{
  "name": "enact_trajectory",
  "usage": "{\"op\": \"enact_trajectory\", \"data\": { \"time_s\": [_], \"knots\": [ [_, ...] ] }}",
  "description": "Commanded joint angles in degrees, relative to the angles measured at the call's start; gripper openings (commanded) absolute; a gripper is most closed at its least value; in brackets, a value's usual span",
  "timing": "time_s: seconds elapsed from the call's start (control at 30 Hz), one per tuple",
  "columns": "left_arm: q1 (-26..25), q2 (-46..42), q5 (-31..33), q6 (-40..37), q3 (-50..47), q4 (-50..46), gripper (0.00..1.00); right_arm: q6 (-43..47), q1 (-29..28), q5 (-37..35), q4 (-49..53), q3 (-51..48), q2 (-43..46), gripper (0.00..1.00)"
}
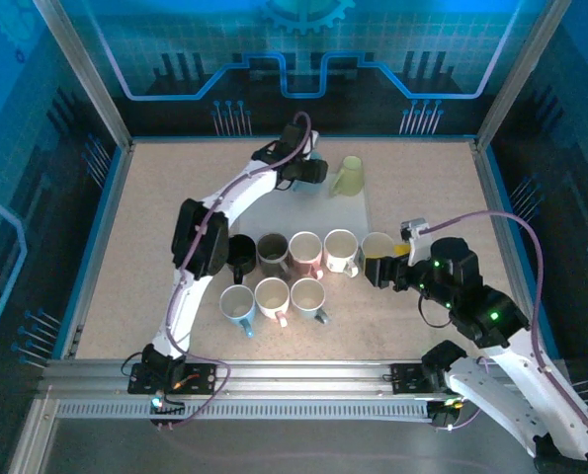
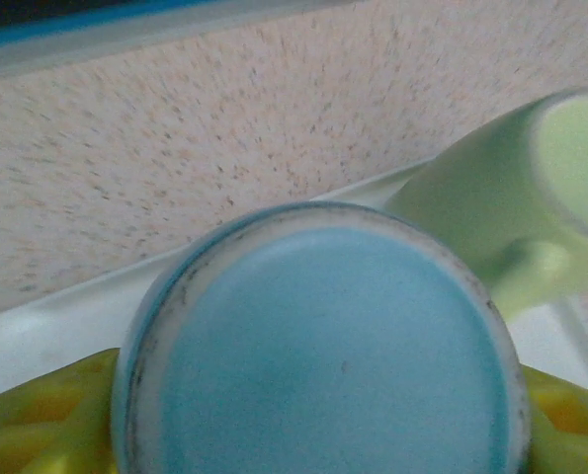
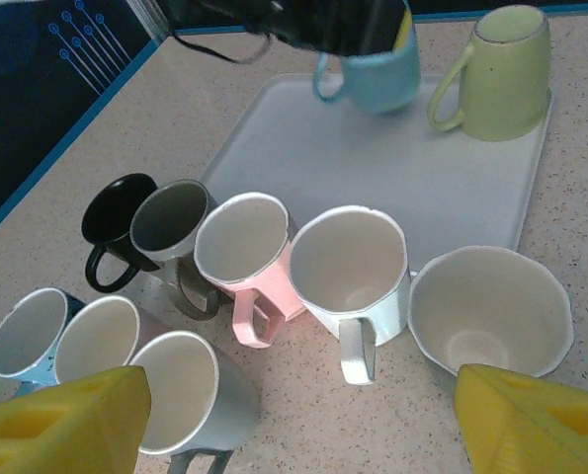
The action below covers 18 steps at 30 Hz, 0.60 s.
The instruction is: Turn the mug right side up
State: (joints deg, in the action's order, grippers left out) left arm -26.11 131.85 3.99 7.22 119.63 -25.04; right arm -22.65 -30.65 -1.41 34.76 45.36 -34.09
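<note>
While eight upright mugs cluster mid-table in the top view, the left gripper sits over the tray's 12 o'clock end, with a light green mug upside down at its 3 o'clock. Left wrist: blue mug base-up above the tray, yellow fingers flanking both sides; they pinch it. Right wrist: right gripper spread wide, empty. The flip has likely started, and both inverted mugs remain.

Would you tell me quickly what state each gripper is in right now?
Left gripper: jaws closed on the upside-down blue mug.
Right gripper: jaws open, holding nothing.
</note>
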Motion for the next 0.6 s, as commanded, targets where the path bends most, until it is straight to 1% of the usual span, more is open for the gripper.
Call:
{"op": "enact_trajectory", "data": {
  "time_s": [0.0, 0.13, 0.23, 0.33, 0.4, 0.47, 0.5, 0.57],
  "knots": [
    [0.32, -15.42, -0.15, 2.36, -4.59, 13.09, 0.47, -2.47, 0.86, 0.48, 1.45, 1.24, 1.01, 0.81],
    [0.54, -26.08, -4.1, 8.25, -15.81, 22.31, 0.49, -5.1, 0.86, 2.01, 0.99, 0.93, 2.43, 0.81],
    [0.96, -34.1, -7.44, 15.11, -25.92, 31.28, 0.5, -7.72, 0.87, 3.89, -0.36, -0.2, 3.86, 0.81],
    [1.71, -41.92, -9.62, 25.2, -38.52, 43.63, 0.51, -10.93, 0.87, 6.15, -3.39, -2.44, 5.6, 0.81],
    [1.91, -45.88, -10.54, 33.94, -47.96, 54.2, 0.51, -13.82, 0.86, 8.09, -7.29, -5.01, 6.55, 0.81],
    [1.85, -47.64, -13.48, 42.32, -53.9, 62.43, 0.51, -16.84, 0.82, 10.61, -12.15, -7.61, 7.1, 0.8],
    [1.76, -48.17, -15.27, 46.12, -55.72, 65.42, 0.51, -18.43, 0.79, 11.89, -15.04, -8.98, 7.19, 0.8],
    [1.49, -49.34, -16.57, 52.61, -59.47, 69.79, 0.5, -21.47, 0.78, 13.19, -20.08, -11.77, 7.06, 0.8]
  ]
}}
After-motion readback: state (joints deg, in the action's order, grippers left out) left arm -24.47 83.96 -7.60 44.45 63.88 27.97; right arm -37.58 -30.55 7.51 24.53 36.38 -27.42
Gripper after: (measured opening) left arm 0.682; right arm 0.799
